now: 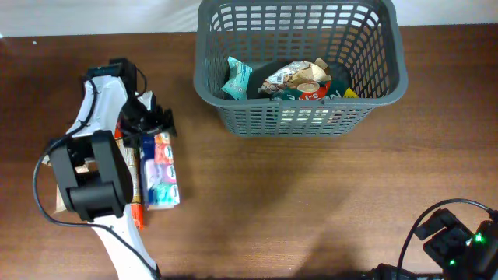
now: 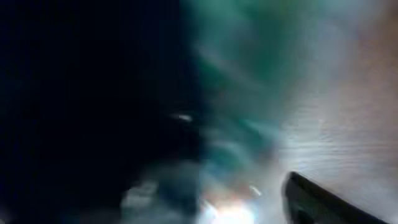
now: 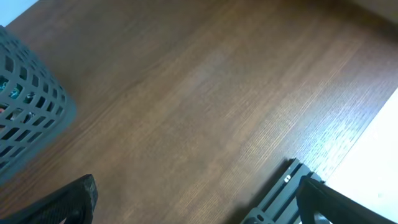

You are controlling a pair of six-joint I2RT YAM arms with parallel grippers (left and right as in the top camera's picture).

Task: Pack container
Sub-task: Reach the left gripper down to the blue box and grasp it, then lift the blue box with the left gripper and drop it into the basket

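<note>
Standing upright on the far side of the bench, right of centre, the container is being shown as a large dark grey rectangular basket with slotted lattice walls and a solid rim. Snack packets are being held inside it: a teal packet leaning at the left end and a pale crinkled bag in the middle, with red and green wrapping beneath. Well apart from it, at the left of the bench, the left hand is being held low beside a white, blue and pink packet lying flat. Its fingers are spread wide, the left wrist view being blurred. The right hand is being held spread above bare bench, nothing between its fingers.
</note>
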